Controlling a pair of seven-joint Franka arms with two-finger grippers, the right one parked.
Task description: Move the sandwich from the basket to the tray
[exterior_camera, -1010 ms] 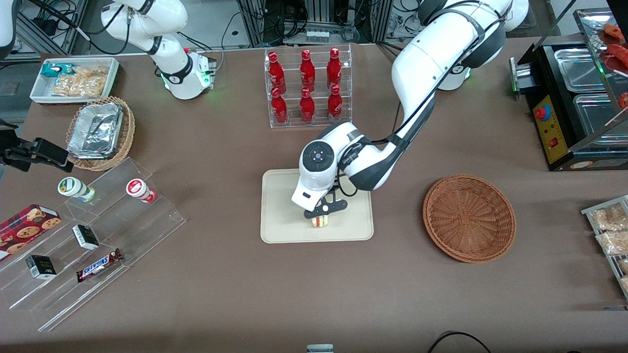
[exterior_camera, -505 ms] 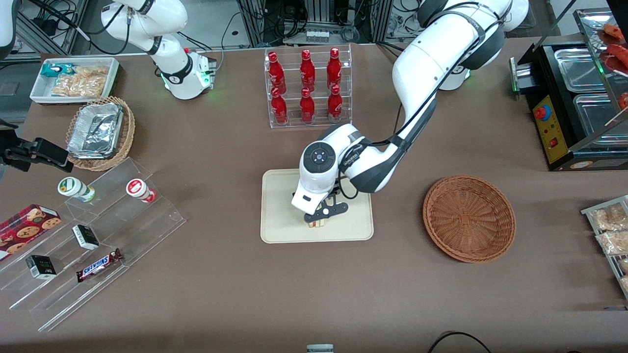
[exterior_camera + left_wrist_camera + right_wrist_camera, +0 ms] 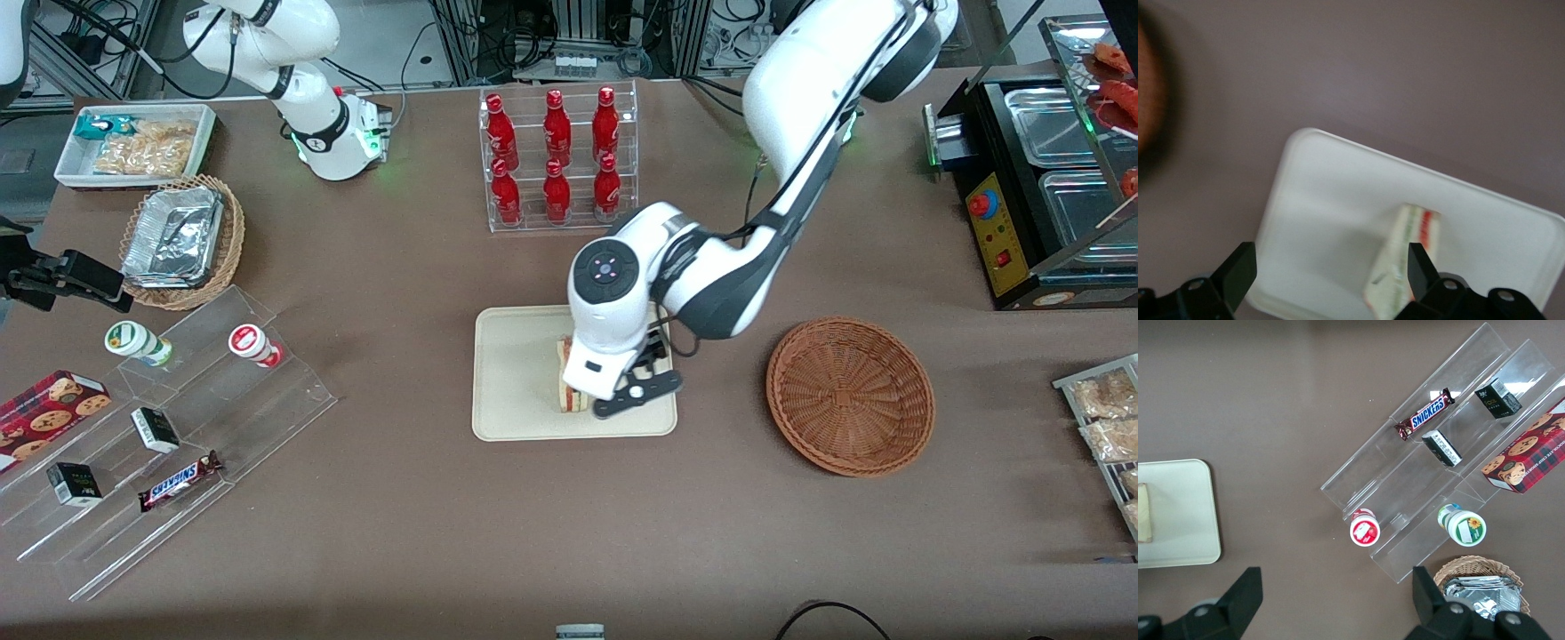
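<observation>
The sandwich (image 3: 565, 380) lies on the cream tray (image 3: 516, 373), a pale wedge with red and green layers along its edge. My left gripper (image 3: 633, 392) hovers above the tray's end nearest the basket, beside the sandwich and apart from it. In the left wrist view the gripper (image 3: 1330, 273) is open, and the sandwich (image 3: 1401, 257) sits on the tray (image 3: 1331, 193) below, close to one black finger (image 3: 1421, 265). The reddish-brown basket (image 3: 849, 396) stands empty toward the working arm's end of the table. The right wrist view also catches the tray (image 3: 1178, 513) and the sandwich (image 3: 1143, 513).
A clear rack of red bottles (image 3: 556, 160) stands farther from the front camera than the tray. A stepped acrylic shelf with snacks (image 3: 169, 427), a tan basket of foil containers (image 3: 182, 240) and a white bin (image 3: 133, 147) lie toward the parked arm's end. A black appliance (image 3: 1040, 178) stands at the working arm's end.
The gripper has let go of the sandwich, risen and shifted toward the basket. The sandwich, earlier under the fingers, now lies only partly hidden on the tray.
</observation>
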